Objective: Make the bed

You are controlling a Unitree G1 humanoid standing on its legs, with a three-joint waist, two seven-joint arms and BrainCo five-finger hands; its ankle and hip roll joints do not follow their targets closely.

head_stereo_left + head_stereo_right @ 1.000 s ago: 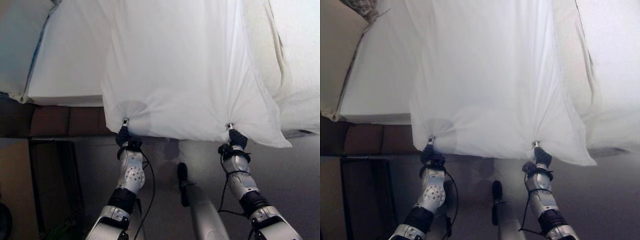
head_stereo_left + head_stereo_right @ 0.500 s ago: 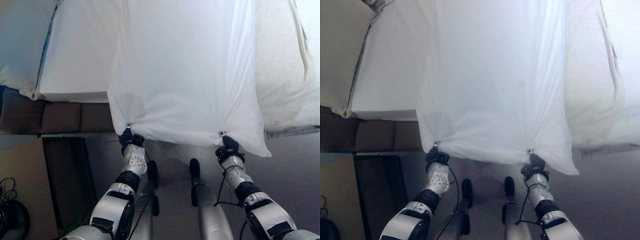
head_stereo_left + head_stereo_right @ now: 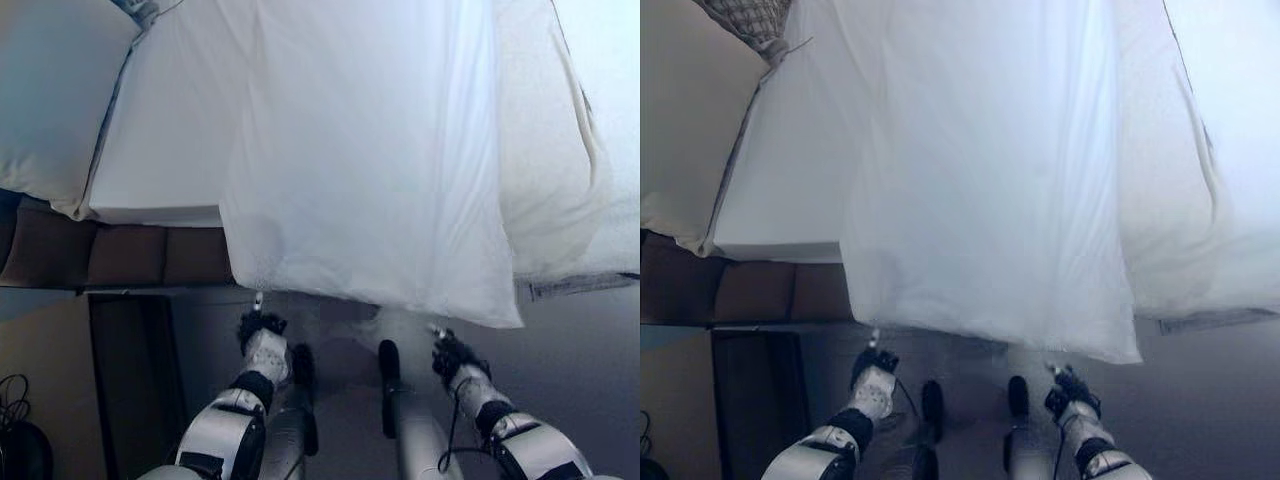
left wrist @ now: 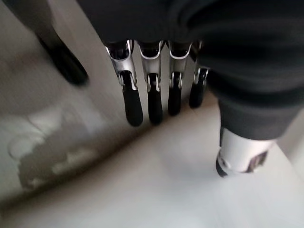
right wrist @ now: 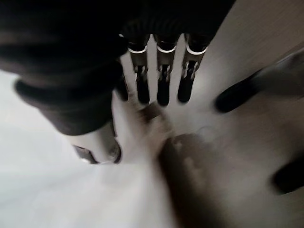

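**Both hands empty in front of a hanging sheet**

Two hands hung well above the floor, just in front of the near edge of the white sheet [image 3: 370, 170]; neither had hold of it. The left hand [image 3: 262, 340] showed in its own wrist view with fingers [image 4: 149, 97] straight and pointing down, the thumb [image 4: 240, 154] apart, nothing between them; the right hand [image 3: 452, 355] looked the same in its wrist view, fingers [image 5: 161, 85] extended and thumb set off to one side, though the blur there left fine detail uncertain.

The sheet lay spread along the bed, its near hem draped over the mattress edge [image 3: 150, 215] and hanging free just beyond the hands; it looked smooth through the middle, presumably because it was drawn lengthwise toward the foot; the hem drooped lower on the robot's right than on its left. A second, thicker white cover [image 3: 570, 200] lay bunched along the robot's right side of the bed, its edge rolled in a ridge; a pillow [image 3: 50, 100] sat at the far left, beside the mattress corner. The dark bed frame [image 3: 110, 255] showed under the mattress.

As a judgement, the sheet was laid but not squared; the bunched cover on the right probably needed drawing across next, and the uneven hem could want a tug on the left corner.
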